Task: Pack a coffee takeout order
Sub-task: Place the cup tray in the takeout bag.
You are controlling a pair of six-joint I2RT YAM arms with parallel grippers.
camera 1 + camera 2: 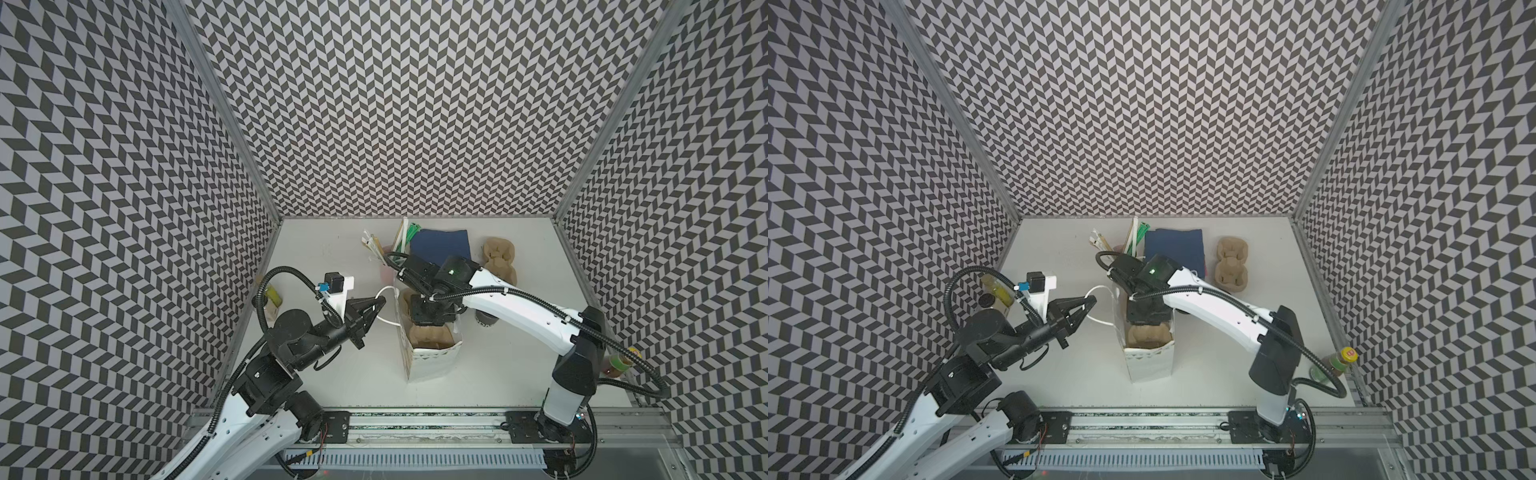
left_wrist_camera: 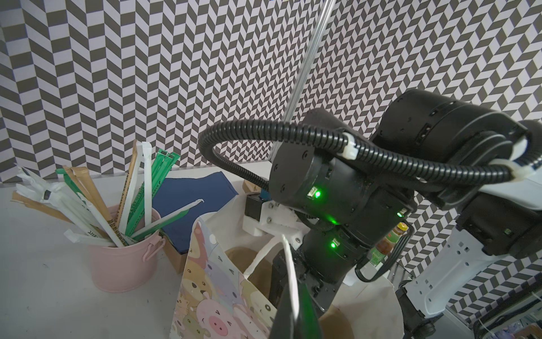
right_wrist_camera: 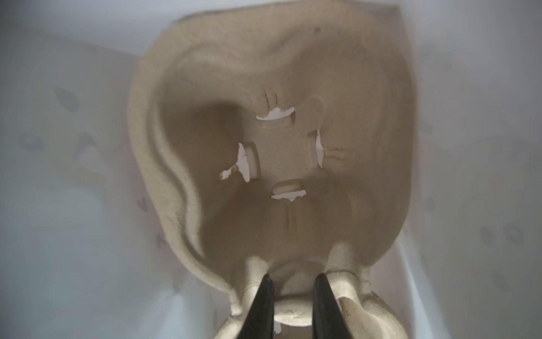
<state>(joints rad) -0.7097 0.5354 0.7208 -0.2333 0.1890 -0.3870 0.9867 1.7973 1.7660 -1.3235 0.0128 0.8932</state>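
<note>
Gripping tan moulded-pulp carrier [image 3: 293, 73], right end effector [image 3: 294, 278]; cup-well slits torn.

Left arm [image 1: 316, 332]: stretched forward, near level; left gripper [image 1: 379, 302] clamped on a bag handle [image 2: 289, 261].
Right arm [image 1: 519, 307]: elbow bent, wrist pointing down; right gripper [image 3: 293, 296] narrowly parted, apparently pinching the carrier [image 3: 281, 146].

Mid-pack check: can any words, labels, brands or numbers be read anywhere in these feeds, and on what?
No text can be quoted as read.
straw wrappers: printed lettering, too small and blurred to read.
bottle: label and cap mark, too small to read.
bag: cartoon animals only, no words visible.
</note>
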